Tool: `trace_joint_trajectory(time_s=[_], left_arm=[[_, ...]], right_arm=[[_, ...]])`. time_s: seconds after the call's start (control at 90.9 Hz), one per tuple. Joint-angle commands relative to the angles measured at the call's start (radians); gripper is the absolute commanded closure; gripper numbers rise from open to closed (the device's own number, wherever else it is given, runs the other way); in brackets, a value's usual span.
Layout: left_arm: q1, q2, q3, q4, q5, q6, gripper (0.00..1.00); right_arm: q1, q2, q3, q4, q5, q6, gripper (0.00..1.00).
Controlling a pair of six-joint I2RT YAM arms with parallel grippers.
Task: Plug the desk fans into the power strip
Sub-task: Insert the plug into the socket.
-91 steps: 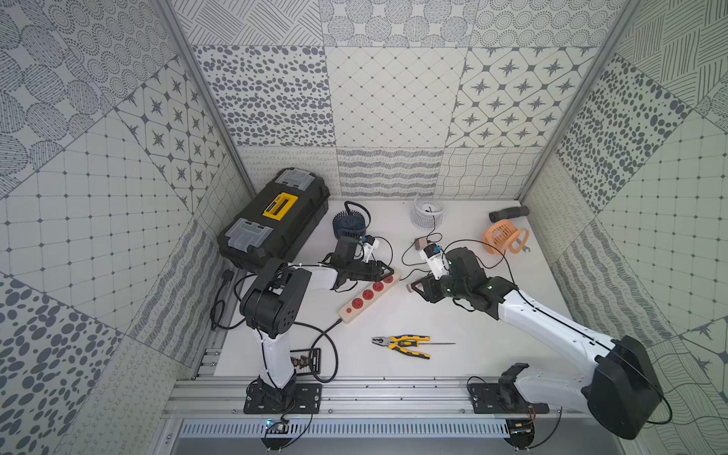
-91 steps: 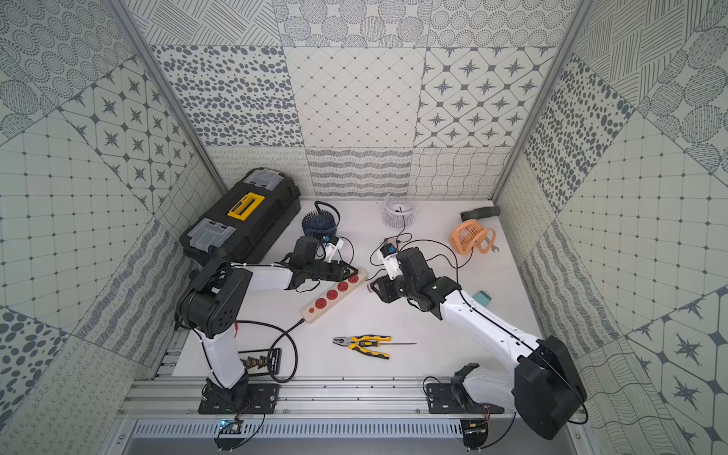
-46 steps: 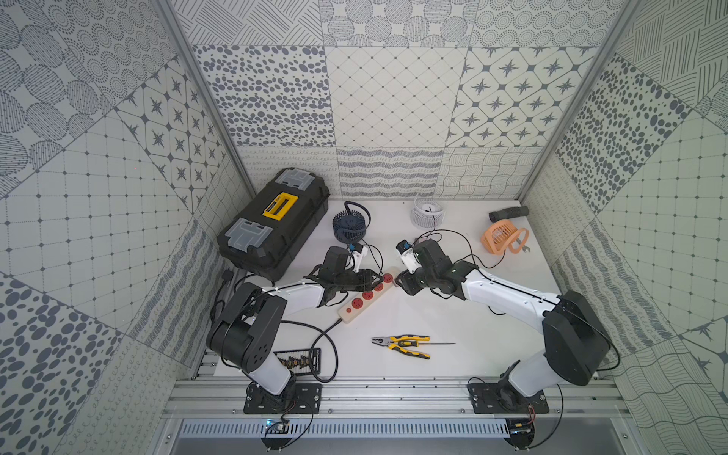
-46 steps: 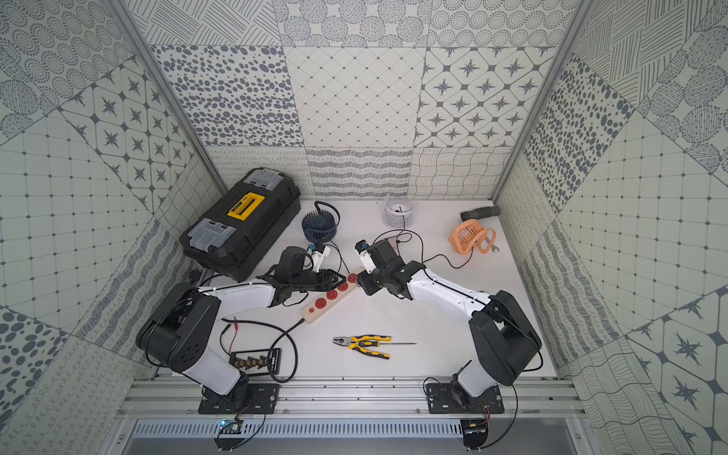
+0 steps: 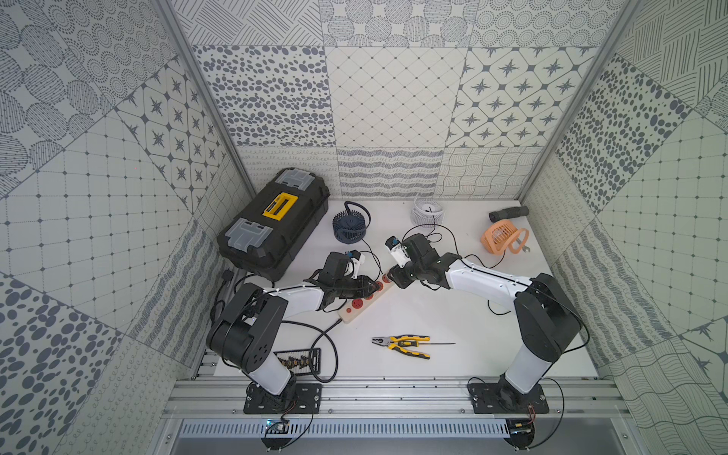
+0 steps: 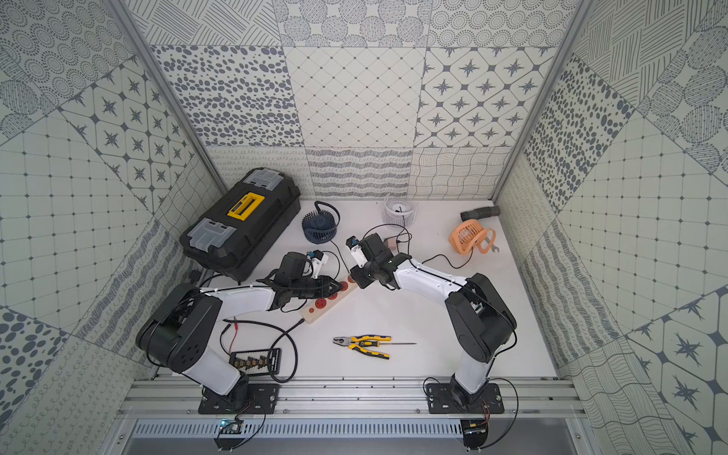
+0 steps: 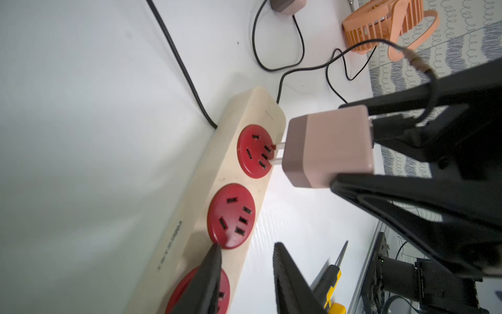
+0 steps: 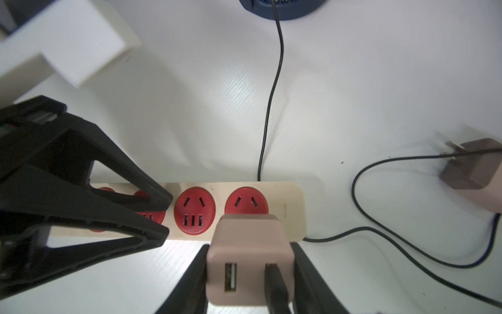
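The cream power strip [image 5: 356, 305] [image 7: 244, 152] lies slantwise mid-table. My right gripper [image 5: 392, 277] [image 8: 249, 246] is shut on a pink USB plug adapter [image 7: 328, 146] [image 8: 244, 239]. The adapter's two prongs touch the slots of the strip's end socket [image 7: 254, 151], and its body stands off the socket face. My left gripper [image 5: 372, 289] [image 7: 245, 251] hovers over the strip with a narrow gap. One finger [image 7: 212, 269] is over a red socket, the other beside the strip's edge. Navy [image 5: 348, 224], white [image 5: 427, 210] and orange [image 5: 500, 240] desk fans stand behind. I cannot trace whose cable runs to the adapter.
A black toolbox [image 5: 275, 232] fills the back left. Yellow-handled pliers [image 5: 402, 340] and a thin rod lie in front of the strip. A second pink adapter [image 8: 475, 174] lies loose beside thin black cables [image 8: 380, 236]. A black cylinder [image 5: 508, 213] sits at the back right.
My right arm swung left and brought the adapter to the strip's end socket. The left gripper's jaws narrowed and its arm drew back along the strip, away from the end socket.
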Motion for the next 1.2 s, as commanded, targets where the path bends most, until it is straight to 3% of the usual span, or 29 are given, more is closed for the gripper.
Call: trace_joint_trajectory(time_s=[0.0,1.189], left_arm=[[-0.002,0.02,-0.003,-0.035,-0.017,0.008,0.67],[-0.002,0.009,0.0,-0.076,-0.05,0.036,0.68]], right_arm=[[0.004,0.019,0.035,0.03,0.001,-0.023,0.7],[0.049,0.044,0.054,-0.153,0.102,-0.061,0.7]])
